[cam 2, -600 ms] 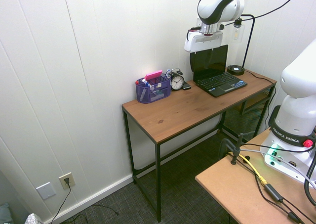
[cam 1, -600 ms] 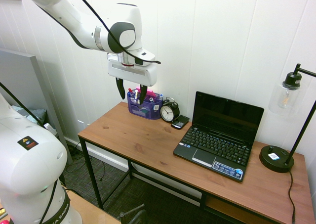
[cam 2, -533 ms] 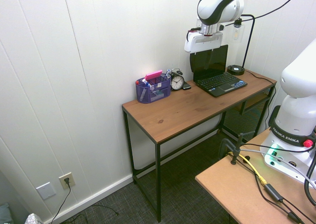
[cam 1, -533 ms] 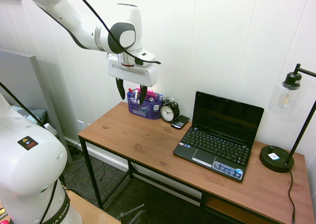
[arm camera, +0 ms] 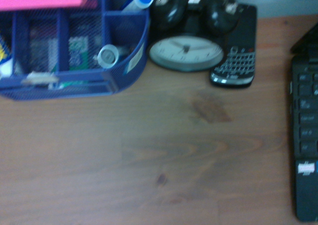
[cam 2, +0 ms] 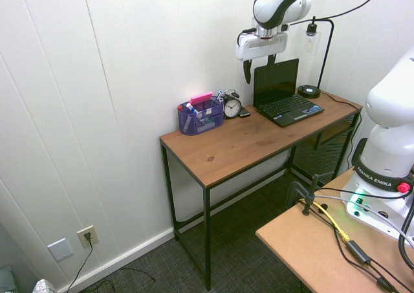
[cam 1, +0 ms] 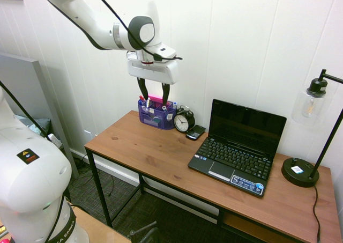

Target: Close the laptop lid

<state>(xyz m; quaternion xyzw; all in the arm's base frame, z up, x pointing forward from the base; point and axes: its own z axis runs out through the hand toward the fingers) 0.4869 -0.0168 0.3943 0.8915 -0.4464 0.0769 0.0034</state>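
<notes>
The claw point(cam 1: 155, 96) has shifted toward the laptop lid point(cam 1: 247, 127), spread wide, apart from and above it.

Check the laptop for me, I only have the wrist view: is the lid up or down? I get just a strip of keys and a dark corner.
Observer: Up. The first exterior view shows the laptop lid standing open behind the keyboard.
Operator: Gripper state? No fingers in my picture.
Observer: Open and empty; the gripper has its two dark fingers well apart, nothing between them.
Operator: Anything past the laptop, on the side away from the phone?
Observer: Yes, a black desk lamp, its round base on the desk.
</notes>
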